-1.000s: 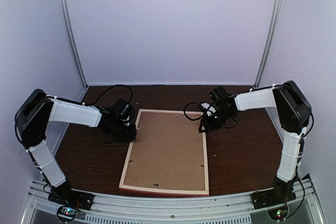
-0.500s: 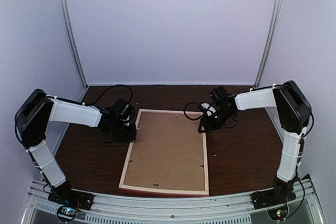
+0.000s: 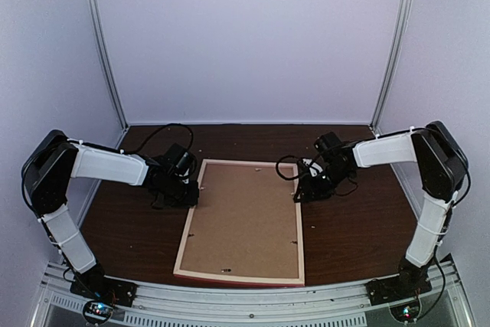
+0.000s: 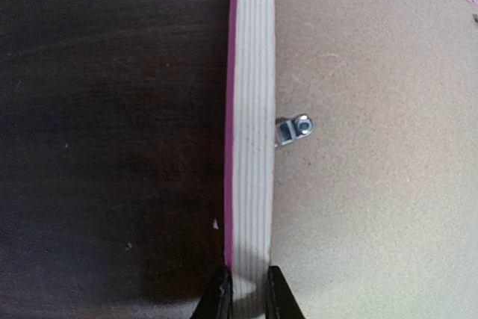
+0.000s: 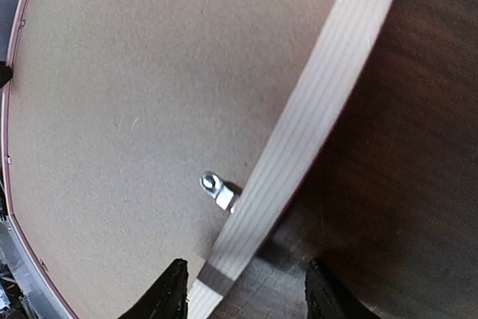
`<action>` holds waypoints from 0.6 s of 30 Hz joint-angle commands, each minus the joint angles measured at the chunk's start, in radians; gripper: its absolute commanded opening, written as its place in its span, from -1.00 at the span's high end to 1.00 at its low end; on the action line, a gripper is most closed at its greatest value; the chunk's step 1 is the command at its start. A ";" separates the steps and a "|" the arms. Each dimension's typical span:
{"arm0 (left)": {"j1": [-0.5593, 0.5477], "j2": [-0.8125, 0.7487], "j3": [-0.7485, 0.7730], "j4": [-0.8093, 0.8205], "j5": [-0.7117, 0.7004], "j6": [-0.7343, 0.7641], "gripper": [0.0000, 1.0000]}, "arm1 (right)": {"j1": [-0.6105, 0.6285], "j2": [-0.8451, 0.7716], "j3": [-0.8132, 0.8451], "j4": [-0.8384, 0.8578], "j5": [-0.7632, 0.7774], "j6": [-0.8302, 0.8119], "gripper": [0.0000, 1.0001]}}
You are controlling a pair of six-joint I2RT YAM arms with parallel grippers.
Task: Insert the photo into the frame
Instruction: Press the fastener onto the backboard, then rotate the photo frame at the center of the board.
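The left claw (image 4: 246, 300) clenches the frame's (image 4: 250, 110) pale rail, likely steadying it face-down. Just ahead, a turn clip (image 4: 295, 129) pins the backing board (image 4: 373, 199). Beyond, the right claw (image 5: 243, 293) straddles the opposite rail, released. The photo is hidden, perhaps under the board.

Robot test booth in a laboratory
Plain pale wall panels (image 3: 253, 36) and metal corner poles (image 3: 103, 51) box in a dark table (image 3: 352, 227); two robot arms (image 3: 107, 165) stand bolted to an aluminium rail (image 3: 253, 300) beside bare circuit boards (image 3: 98, 310)
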 commanded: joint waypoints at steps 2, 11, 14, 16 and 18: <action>0.000 0.015 -0.027 -0.004 0.016 -0.033 1.00 | 0.011 -0.067 -0.112 -0.033 0.031 0.062 -0.08; 0.000 0.012 -0.028 0.001 0.022 -0.033 1.00 | 0.096 -0.126 -0.179 0.011 0.092 0.149 -0.07; 0.000 0.009 -0.031 0.002 0.023 -0.033 1.00 | 0.127 -0.127 -0.180 0.018 0.114 0.174 -0.07; 0.000 0.009 -0.034 0.003 0.024 -0.035 1.00 | 0.154 -0.122 -0.176 0.012 0.145 0.186 -0.06; 0.000 0.006 -0.037 0.005 0.023 -0.035 1.00 | 0.177 -0.117 -0.172 -0.003 0.179 0.195 -0.03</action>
